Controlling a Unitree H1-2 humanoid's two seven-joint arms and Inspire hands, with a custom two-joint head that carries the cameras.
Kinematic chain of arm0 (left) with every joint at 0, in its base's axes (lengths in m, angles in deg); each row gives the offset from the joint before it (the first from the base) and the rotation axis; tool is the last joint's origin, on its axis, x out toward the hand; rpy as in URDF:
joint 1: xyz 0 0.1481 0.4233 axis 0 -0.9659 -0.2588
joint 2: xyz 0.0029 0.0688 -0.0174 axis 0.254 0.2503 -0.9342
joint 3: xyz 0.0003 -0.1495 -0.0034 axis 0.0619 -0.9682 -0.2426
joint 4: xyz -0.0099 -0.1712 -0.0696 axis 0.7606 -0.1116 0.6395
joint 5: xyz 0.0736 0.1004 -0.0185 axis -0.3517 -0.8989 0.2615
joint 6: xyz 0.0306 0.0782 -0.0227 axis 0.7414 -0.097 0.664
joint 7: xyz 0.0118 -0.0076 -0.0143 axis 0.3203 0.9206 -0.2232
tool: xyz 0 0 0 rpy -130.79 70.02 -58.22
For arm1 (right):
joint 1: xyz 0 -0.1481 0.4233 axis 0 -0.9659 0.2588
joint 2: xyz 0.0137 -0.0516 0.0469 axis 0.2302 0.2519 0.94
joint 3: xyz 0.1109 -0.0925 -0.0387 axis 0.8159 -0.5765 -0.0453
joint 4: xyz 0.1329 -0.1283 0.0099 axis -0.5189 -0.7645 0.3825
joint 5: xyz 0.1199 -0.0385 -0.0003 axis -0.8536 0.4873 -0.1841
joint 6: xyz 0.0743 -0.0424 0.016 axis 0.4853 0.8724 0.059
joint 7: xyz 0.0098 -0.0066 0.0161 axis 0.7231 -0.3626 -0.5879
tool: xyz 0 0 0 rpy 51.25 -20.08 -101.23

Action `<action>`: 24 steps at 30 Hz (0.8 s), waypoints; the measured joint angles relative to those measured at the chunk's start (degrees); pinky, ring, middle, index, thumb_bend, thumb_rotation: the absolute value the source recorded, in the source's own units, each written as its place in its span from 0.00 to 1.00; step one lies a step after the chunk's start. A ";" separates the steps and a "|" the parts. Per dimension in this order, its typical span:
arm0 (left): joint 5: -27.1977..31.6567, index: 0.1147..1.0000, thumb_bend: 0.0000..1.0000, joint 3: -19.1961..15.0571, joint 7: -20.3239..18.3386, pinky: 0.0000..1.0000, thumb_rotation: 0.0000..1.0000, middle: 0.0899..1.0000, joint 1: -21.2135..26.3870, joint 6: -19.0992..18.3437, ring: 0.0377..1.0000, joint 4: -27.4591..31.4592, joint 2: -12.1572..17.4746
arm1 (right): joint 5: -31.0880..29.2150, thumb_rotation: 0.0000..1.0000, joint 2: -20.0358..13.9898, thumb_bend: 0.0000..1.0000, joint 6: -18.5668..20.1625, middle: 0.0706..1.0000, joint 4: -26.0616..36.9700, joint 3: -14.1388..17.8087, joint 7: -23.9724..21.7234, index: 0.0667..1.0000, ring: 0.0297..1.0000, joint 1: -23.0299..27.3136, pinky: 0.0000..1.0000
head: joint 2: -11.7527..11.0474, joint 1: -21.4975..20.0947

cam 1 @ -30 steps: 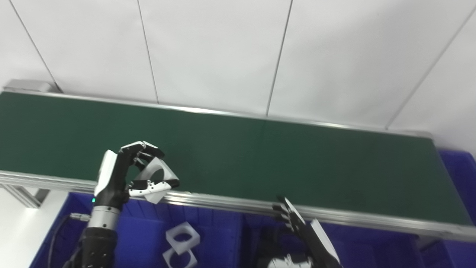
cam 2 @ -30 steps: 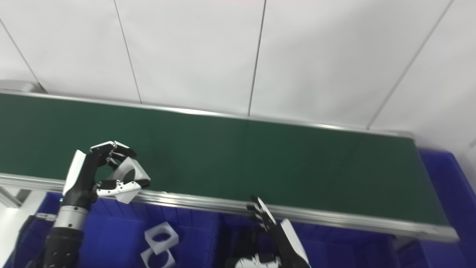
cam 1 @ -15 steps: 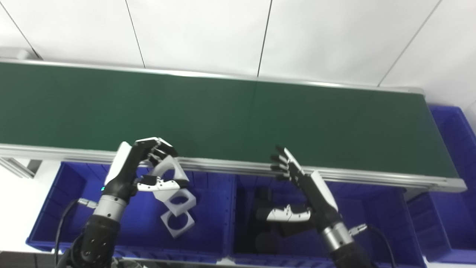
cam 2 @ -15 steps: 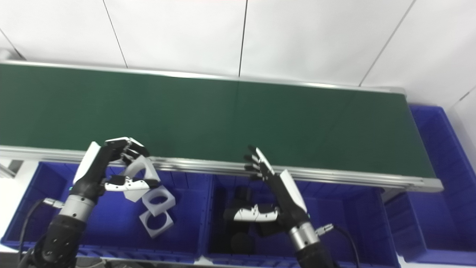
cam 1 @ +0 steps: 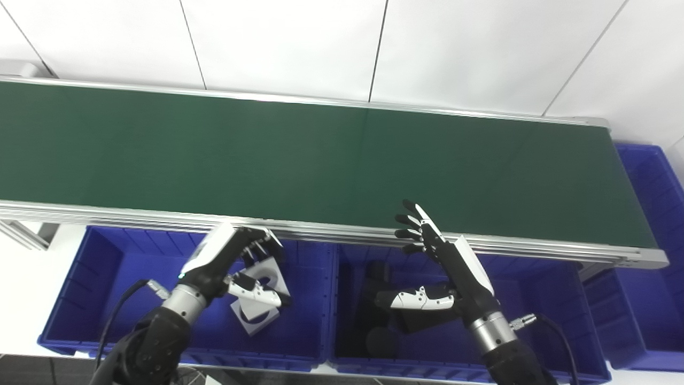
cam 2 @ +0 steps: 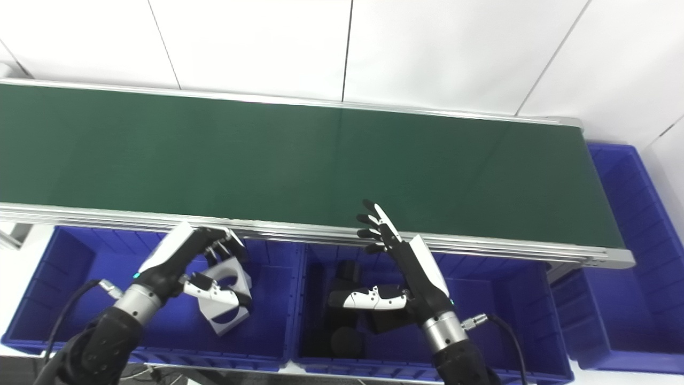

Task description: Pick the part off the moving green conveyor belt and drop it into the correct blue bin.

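My left hand [cam 1: 235, 262] is down inside the left blue bin [cam 1: 91, 267], fingers and thumb closed around a white block with a round hole [cam 1: 267, 274]. Another white block [cam 1: 251, 320] lies on the bin floor just under it. My right hand [cam 1: 443, 262] is open with fingers spread and holds nothing. It hovers over the middle blue bin [cam 1: 539, 299], at the near rail of the green conveyor belt [cam 1: 320, 155]. No part shows on the belt.
Black cylindrical parts [cam 1: 377, 272] lie in the middle bin. A third blue bin [cam 1: 646, 176] stands past the belt's right end. The belt's metal rail [cam 1: 133, 214] runs just above the bins. A white panelled wall is behind.
The camera has tilted down. My left hand has carried the white block from the belt's near rail down into the left bin. My right hand has stayed open and almost still.
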 measured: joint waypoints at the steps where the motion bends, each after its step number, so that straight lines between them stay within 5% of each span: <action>1: -0.75 0.45 0.50 0.47 -0.67 0.41 0.00 0.46 0.32 -0.69 0.40 0.04 0.29 | 0.00 0.34 0.00 0.87 0.00 0.89 0.00 -0.01 -0.02 0.98 0.81 0.00 0.70 | 0.00 -0.09; 5: -4.08 0.45 0.49 1.91 -4.65 0.45 0.00 0.48 1.69 -4.83 0.41 0.83 1.81 | 0.13 0.33 0.01 0.87 0.03 0.89 0.01 -0.03 -0.23 0.98 0.81 -0.01 0.70 | 0.09 -0.35; 7: -5.86 0.44 0.50 3.16 -6.79 0.49 0.04 0.65 2.15 -6.21 0.56 1.91 3.05 | 0.14 0.33 0.04 0.87 0.04 0.88 0.01 -0.03 -0.26 0.97 0.81 -0.02 0.70 | 0.00 -0.35; 8: -6.81 0.65 0.58 4.06 -7.87 0.54 0.03 0.74 2.51 -6.61 0.68 2.18 3.68 | 0.14 0.33 0.09 0.87 0.04 0.88 0.01 -0.03 -0.26 0.97 0.81 0.00 0.70 | 0.00 -0.44; 10: -8.91 0.78 0.65 5.18 -9.98 0.59 0.06 0.82 3.08 -7.96 0.76 2.33 4.38 | 0.14 0.33 0.22 0.87 0.04 0.88 0.01 -0.05 -0.26 0.97 0.81 0.01 0.71 | 0.17 -0.53; 16: -10.07 0.85 0.73 5.46 -11.41 0.71 0.12 0.86 3.33 -8.81 0.83 2.95 4.87 | 0.15 0.34 0.38 0.88 0.43 0.89 0.15 -0.06 -0.44 0.98 0.82 -0.05 0.71 | 0.18 -0.70; 24: -7.80 0.89 0.91 4.73 -11.64 0.72 0.28 0.90 3.31 -8.73 0.85 2.95 4.85 | -0.32 0.31 -0.21 0.91 4.30 0.92 1.91 -0.61 -3.18 0.98 0.85 -0.03 0.73 | 0.18 -1.14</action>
